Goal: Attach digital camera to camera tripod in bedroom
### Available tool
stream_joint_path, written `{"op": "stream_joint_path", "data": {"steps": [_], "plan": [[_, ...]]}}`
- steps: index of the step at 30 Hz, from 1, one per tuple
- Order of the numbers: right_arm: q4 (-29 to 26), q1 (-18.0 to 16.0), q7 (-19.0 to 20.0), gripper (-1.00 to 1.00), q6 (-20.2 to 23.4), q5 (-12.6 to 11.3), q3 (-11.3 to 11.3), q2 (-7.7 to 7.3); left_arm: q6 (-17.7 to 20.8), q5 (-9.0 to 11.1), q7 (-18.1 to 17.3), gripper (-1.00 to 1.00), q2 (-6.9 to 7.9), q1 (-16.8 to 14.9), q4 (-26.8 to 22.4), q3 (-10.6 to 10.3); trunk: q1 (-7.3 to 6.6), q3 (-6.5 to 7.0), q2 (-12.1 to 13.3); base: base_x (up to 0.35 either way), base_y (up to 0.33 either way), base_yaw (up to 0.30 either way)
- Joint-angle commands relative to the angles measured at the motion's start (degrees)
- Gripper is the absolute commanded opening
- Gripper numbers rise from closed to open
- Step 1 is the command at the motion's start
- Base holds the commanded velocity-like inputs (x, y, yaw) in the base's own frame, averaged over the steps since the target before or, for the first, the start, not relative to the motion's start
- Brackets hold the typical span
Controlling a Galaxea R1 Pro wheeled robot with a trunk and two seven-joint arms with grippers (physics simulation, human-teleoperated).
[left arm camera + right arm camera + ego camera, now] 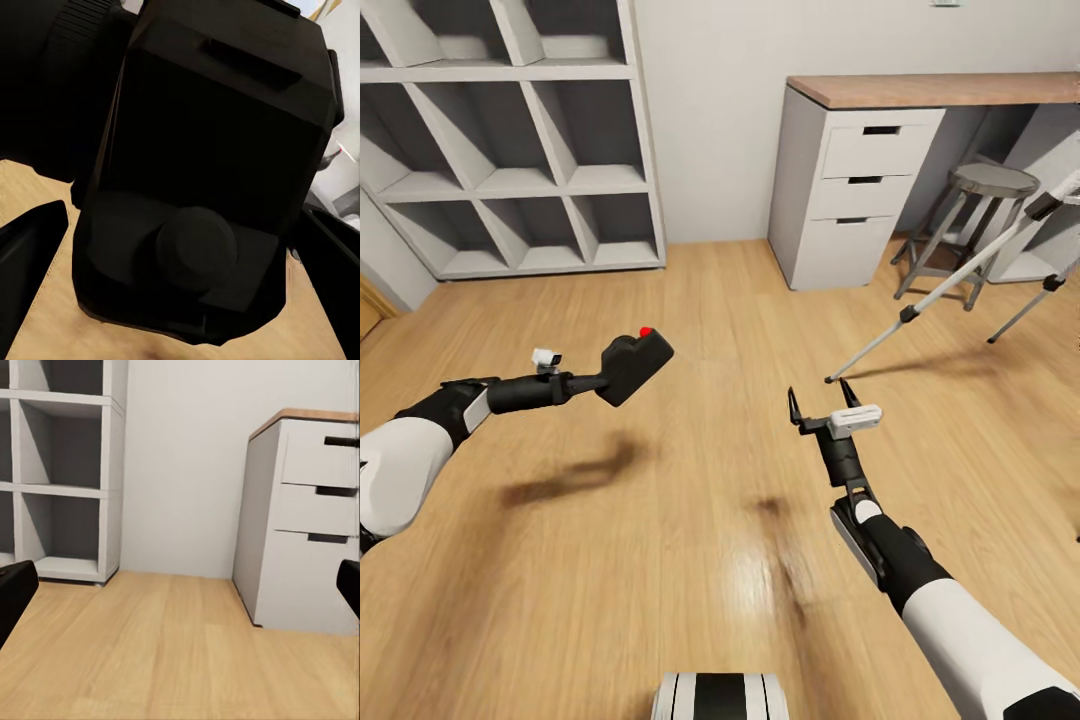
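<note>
1. Light wood plank floor (690, 300) meets a pale grey wall, with a grey cube shelf (510, 140) and a wood-topped white desk with three drawers (855, 180).
2. A round grey stool (990, 185) stands under the desk, beside the silver-legged camera tripod (960, 275).
3. The left gripper (605, 380) clamps the small black digital camera with red top button (635, 365) above the floor.
4. The right gripper (825, 405) is spread wide, empty.

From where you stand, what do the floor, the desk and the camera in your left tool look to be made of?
The floor looks like light wood planks with a glossy finish: grain lines and a bright sheen show. The desk seems to have a wood top over matte white drawers, possibly painted board. The camera, shut in the left tool, looks like matte black plastic, with a red button on top.
</note>
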Motion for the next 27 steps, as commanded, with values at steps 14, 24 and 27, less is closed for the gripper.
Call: {"op": "stream_joint_path", "data": {"steps": [14,24,27], "plan": [[-0.1,-0.1,-0.6,1.0,0.8,-0.2,-4.2,-0.12,0.6,-0.6,-0.3,-1.0,0.12,0.0,0.1,0.5,-0.37,3.07,0.2,0.0,0.0,0.0],[0.0,-0.1,-0.5,1.0,2.9,-0.2,-4.3,-0.12,0.5,-0.6,-0.3,-1.0,0.17,0.0,1.1,0.5,-0.63,5.28,0.3,0.0,0.0,0.0],[0.0,-0.1,-0.5,1.0,3.1,-0.2,-4.4,-0.12,0.5,-0.6,-0.3,-1.0,0.09,0.0,1.2,0.5,-0.7,5.95,0.3,0.0,0.0,0.0]]}}
